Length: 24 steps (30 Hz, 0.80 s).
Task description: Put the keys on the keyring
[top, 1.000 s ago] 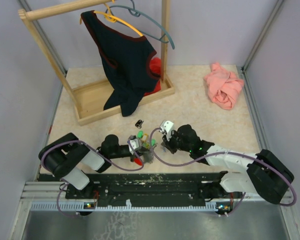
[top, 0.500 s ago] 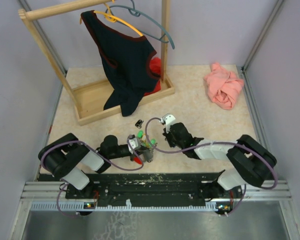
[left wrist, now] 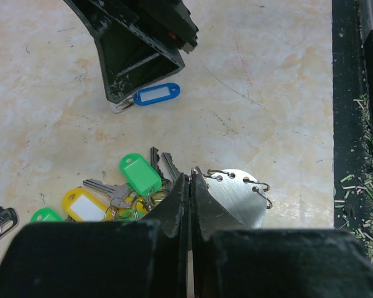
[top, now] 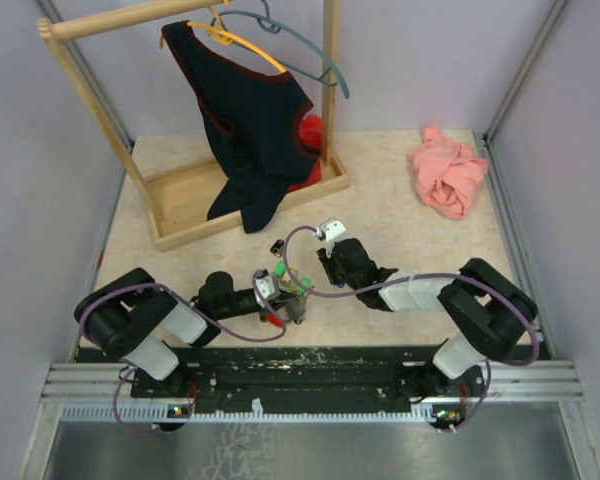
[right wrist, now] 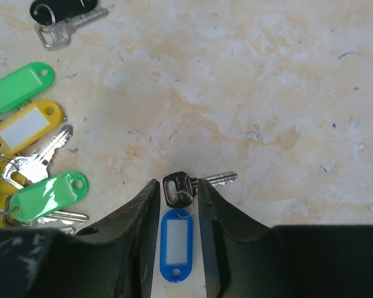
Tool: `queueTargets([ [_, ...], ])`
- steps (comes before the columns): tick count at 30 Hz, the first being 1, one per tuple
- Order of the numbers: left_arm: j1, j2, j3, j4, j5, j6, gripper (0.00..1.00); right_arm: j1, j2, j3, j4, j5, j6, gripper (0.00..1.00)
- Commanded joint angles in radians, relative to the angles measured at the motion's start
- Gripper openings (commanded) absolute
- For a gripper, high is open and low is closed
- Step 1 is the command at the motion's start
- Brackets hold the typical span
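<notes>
Right gripper (right wrist: 177, 184), jaws parted, straddles a glossy blue oblong tag (right wrist: 176, 242) on a black-headed key (right wrist: 188, 182); left gripper (left wrist: 191, 177) pinched shut.

Dark top (top: 255, 130) on wooden rack (top: 185, 195); crumpled pink cloth (top: 448, 175), perhaps a shirt.

- Desk (top: 400, 215): beige marbled top, scuffed and speckled, is carrying almost everything below.
- Wooden rack (top: 185, 205) is standing at the far left, its tray base sitting on the desk.
- Pink cloth (top: 447, 170) is lying crumpled at the far right.
- Bunch of keys (right wrist: 31, 167) with green and yellow tags is lying near the front centre, tags fanning out flat.
- Black-headed key (right wrist: 180, 184) is lying flat, apart from the bunch, with a blue tag (right wrist: 176, 244) ringed to it.
- Black fob with a silver key (right wrist: 62, 12) is lying alone, beyond the bunch.
- Silver plate with wire rings (left wrist: 239, 198) is pinched between the left gripper's jaws, just above the bunch.
</notes>
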Motion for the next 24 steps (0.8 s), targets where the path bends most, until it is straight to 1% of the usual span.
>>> queueTargets([
  [1,-0.004,-0.022,-0.009,0.048,-0.003,-0.009,0.01,-0.023,-0.114,0.140,-0.243,-0.042,0.034,0.35],
  [3,-0.004,-0.021,-0.005,0.046,-0.003,-0.011,0.01,-0.047,-0.122,0.209,-0.398,-0.095,0.037,0.40],
  [4,-0.004,-0.020,-0.005,0.044,-0.003,-0.011,0.01,-0.065,-0.118,0.246,-0.476,-0.118,0.043,0.41],
  [6,-0.003,-0.021,-0.004,0.044,-0.002,-0.011,0.01,-0.098,-0.101,0.318,-0.608,-0.178,0.042,0.42],
  [9,-0.004,-0.023,-0.004,0.043,-0.002,-0.012,0.01,-0.147,-0.066,0.389,-0.742,-0.285,0.025,0.42],
  [16,-0.004,-0.026,-0.003,0.039,0.004,-0.013,0.01,-0.230,0.057,0.505,-0.854,-0.488,-0.024,0.42],
  [20,-0.004,-0.025,-0.002,0.037,0.007,-0.013,0.01,-0.246,0.098,0.549,-0.871,-0.522,-0.044,0.38],
  [24,-0.004,-0.025,0.000,0.035,0.009,-0.013,0.01,-0.246,0.176,0.575,-0.881,-0.535,-0.065,0.37],
])
